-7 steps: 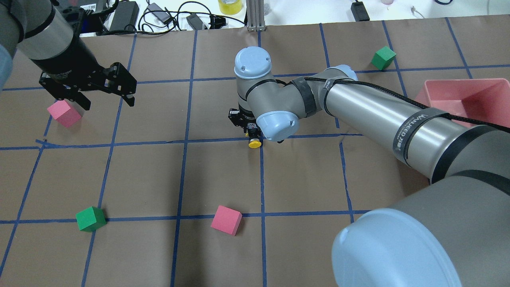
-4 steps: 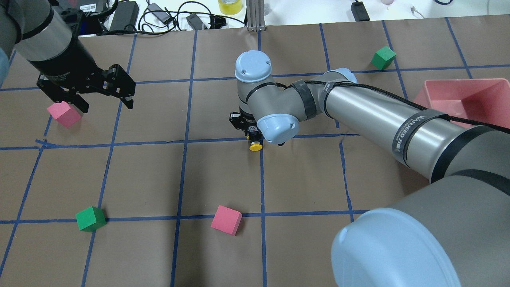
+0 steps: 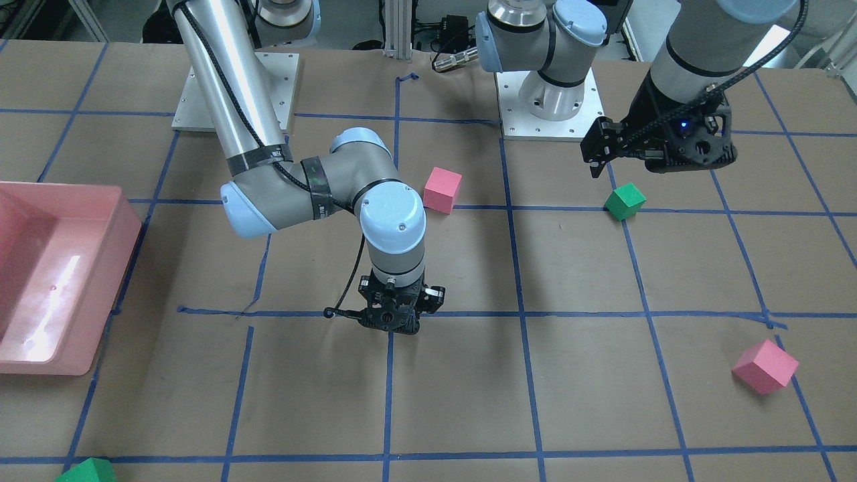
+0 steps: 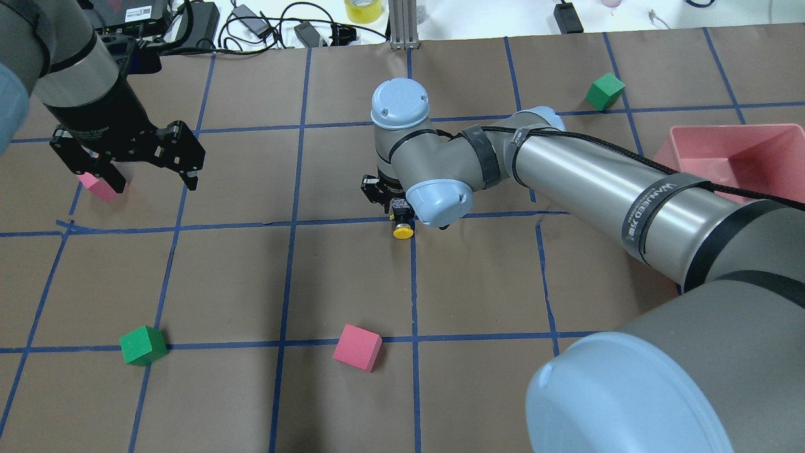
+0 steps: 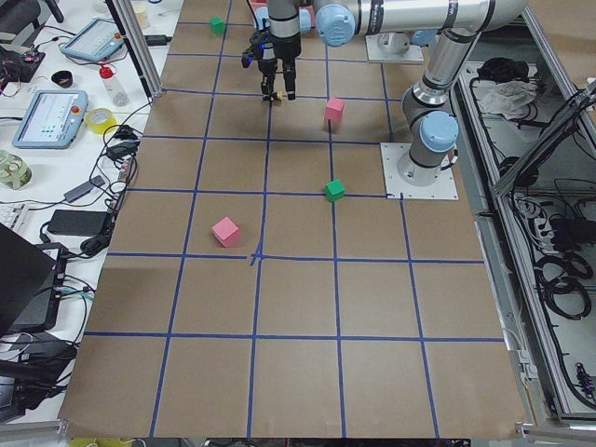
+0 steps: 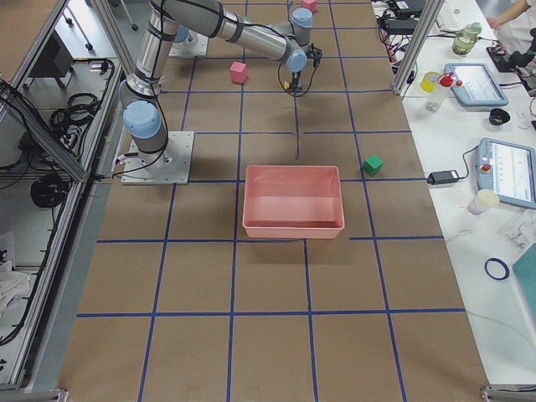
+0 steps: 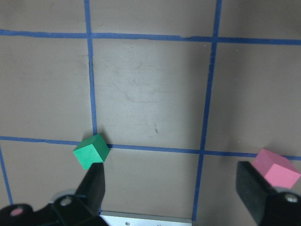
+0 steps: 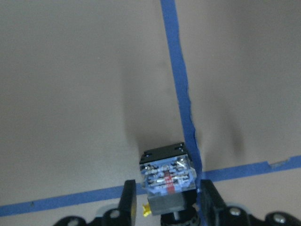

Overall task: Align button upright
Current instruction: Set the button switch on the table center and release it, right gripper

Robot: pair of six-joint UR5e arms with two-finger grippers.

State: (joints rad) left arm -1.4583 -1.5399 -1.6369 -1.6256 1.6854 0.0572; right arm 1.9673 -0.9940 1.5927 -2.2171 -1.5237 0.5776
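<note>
The button sits at mid-table in my right gripper (image 4: 391,204). Its yellow cap (image 4: 402,232) sticks out from under the wrist toward the robot's side, with the black body behind it. In the right wrist view the button's whitish-grey base block (image 8: 167,181) sits between the two fingers, which are at its sides; the right gripper (image 8: 168,200) is opening around it, low over the paper. In the front-facing view the right gripper (image 3: 392,323) hides the button. My left gripper (image 4: 153,181) hovers open and empty at far left; its spread fingers (image 7: 95,187) show in the left wrist view.
A pink cube (image 4: 95,187) lies half hidden under the left gripper. A green cube (image 4: 143,345) and a pink cube (image 4: 357,347) lie near the front, and another green cube (image 4: 605,91) at the back right. A pink bin (image 4: 764,135) stands at right. Cables line the far edge.
The left arm has drifted left and toward the front, now covering more of the pink cube. The right gripper with the button has barely shifted.
</note>
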